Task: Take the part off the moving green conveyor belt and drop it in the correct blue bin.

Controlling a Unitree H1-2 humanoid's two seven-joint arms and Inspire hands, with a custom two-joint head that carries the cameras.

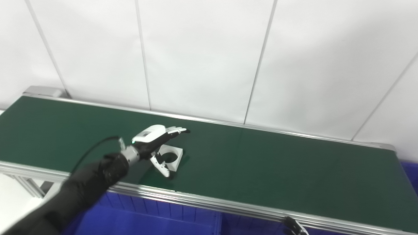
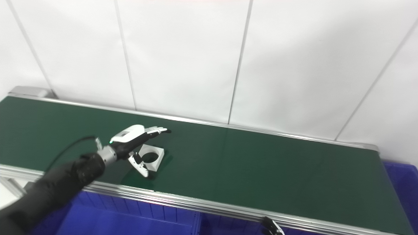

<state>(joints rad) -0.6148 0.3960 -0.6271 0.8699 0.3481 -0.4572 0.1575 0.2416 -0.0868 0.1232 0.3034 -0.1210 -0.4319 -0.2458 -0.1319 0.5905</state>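
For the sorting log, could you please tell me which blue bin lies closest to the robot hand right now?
The blue bin below the belt's near edge at lower left, directly under the left robot hand; another blue bin sits right beside it, and more blue shows past the belt's far right end.

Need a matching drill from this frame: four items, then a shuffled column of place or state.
Items:
1. left hand
2. white part
3. blue bin
4. right hand

Descriptions:
A. below the belt's near rail
B. only a tip shows at the bottom edge
C. open, fingers spread over the part
D. lying on the green belt, round hole up

Pairs: 1-C, 2-D, 3-A, 4-B
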